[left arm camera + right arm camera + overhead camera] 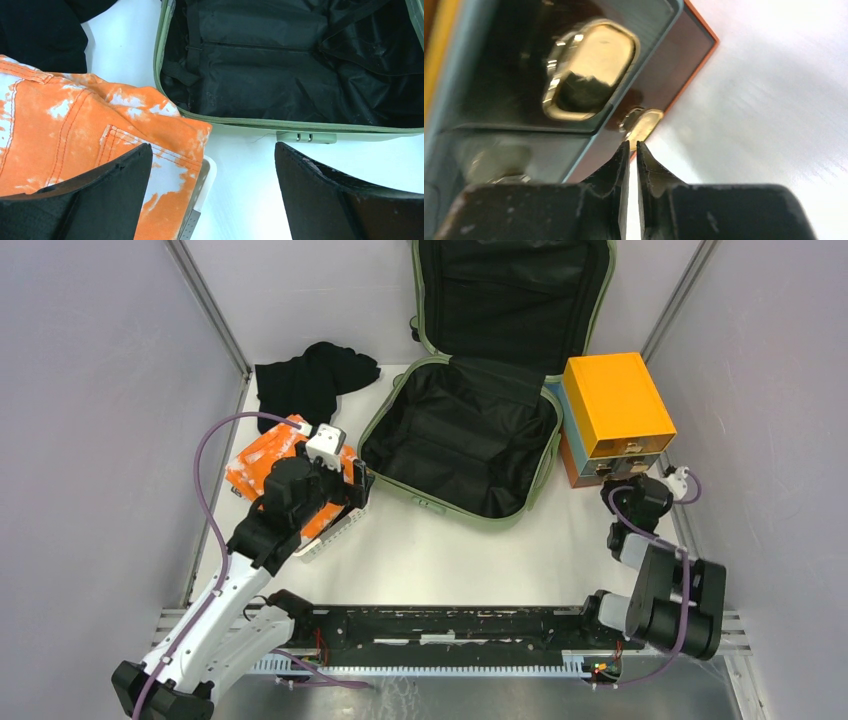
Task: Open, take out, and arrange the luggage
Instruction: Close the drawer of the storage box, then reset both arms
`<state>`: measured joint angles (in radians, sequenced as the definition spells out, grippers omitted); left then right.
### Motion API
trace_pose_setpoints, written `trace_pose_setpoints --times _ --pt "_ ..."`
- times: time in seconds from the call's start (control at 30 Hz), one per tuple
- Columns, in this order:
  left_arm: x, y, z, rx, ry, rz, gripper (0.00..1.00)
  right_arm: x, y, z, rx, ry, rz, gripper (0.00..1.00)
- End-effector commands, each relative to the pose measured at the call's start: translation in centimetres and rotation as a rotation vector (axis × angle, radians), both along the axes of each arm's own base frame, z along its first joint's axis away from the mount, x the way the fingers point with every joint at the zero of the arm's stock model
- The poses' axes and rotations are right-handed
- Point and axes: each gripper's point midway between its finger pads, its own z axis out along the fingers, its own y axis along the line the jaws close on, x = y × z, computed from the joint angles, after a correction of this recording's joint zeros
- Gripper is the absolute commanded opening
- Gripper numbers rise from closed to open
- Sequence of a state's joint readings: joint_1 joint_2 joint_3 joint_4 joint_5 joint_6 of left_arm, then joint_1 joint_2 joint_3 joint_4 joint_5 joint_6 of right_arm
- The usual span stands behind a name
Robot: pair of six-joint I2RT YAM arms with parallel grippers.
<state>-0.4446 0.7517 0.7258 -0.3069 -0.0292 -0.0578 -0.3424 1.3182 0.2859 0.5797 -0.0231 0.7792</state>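
1. Left arm (225,605): white links, black joints, a purple cable (203,480) looped alongside.
2. Right arm (665,590): black and grey housings, its own purple cable.
3. Left gripper (212,146): broad matte-black fingers (100,200) with rough edges.

One luggage (455,440); one box (615,405); perhaps two garments (312,380).

The luggage (465,435) had a sage-green shell w/ blk lining. Denim garment (65,130) was orange w/ white bleached blotches & orange stitching. Cloth (310,380) was plain blk. Box (615,405) was orange on top, lt-blue + orange-brown below, w/ shiny gold pulls (589,65). Table (450,560) was white. Left claw (212,165) was blk, cable (205,470) purple.
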Motion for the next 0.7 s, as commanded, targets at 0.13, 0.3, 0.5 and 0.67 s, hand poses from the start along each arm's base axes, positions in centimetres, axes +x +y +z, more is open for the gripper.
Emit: trace_pose_setpoints --times 0.13,0.3,0.5,0.67 --pt "0.5 0.3 0.9 0.029 -0.059 -0.002 0.97 -2.2 3.5 4.8 -0.028 -0.193 0.141 0.24" --pt "-0.2 -0.9 2.3 -0.092 -0.039 -0.024 1.00 -4.4 7.8 6.7 -0.023 -0.279 0.349 0.62" --pt "-3.2 -4.1 7.7 -0.388 0.036 -0.134 1.00 -5.3 11.9 11.2 -0.132 -0.332 0.571 0.92" --pt "-4.9 -4.5 12.1 -0.490 0.030 -0.174 1.00 -4.1 13.9 20.4 -0.379 -0.397 0.712 0.98"
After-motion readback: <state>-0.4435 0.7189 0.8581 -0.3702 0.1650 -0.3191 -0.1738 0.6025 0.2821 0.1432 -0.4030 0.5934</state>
